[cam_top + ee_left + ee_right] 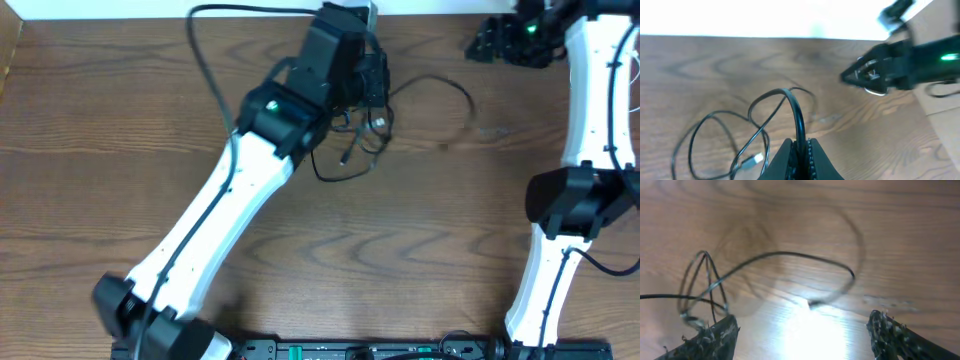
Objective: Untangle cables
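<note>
Brown wooden table [450, 250] under black cable [790, 254], white band [120, 8] beyond.

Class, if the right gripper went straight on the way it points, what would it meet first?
Likely the black cable, whose loose end lies just ahead of the right gripper; then the table. Depth is unclear.

Black cable [799, 117] (grained brown table [100, 150])
</note>
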